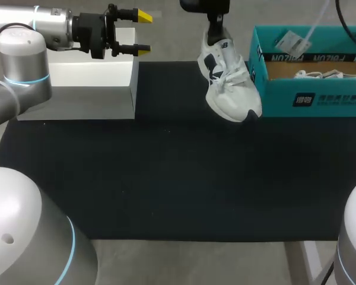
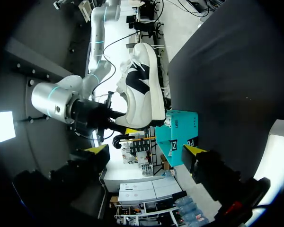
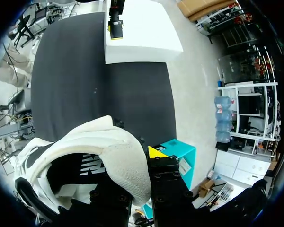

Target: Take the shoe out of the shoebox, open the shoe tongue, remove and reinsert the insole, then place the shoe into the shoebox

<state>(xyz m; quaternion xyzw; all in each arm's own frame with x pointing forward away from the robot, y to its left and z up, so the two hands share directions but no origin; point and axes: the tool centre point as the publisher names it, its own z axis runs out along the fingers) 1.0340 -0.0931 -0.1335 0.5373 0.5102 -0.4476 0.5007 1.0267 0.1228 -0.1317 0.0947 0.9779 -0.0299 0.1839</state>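
Observation:
A white shoe with navy side panels [image 1: 228, 83] hangs toe-down above the black mat, just left of the teal shoebox [image 1: 308, 98]. My right gripper [image 1: 216, 25] holds it from above, shut on the heel collar. In the right wrist view the heel [image 3: 99, 156] sits between the fingers of the right gripper [image 3: 137, 182], with one yellow fingertip [image 3: 155, 152] showing beside it. My left gripper [image 1: 141, 34] stands open and empty at the back left, above the white block. In the left wrist view the shoe [image 2: 142, 90] hangs ahead of the open left gripper [image 2: 146, 150].
A white block [image 1: 77, 83] stands at the back left of the black mat [image 1: 178, 178]. A second white shoe [image 1: 329, 74] and a paper tag lie inside the teal shoebox. The shoebox [image 3: 177, 151] shows to the right of the right gripper.

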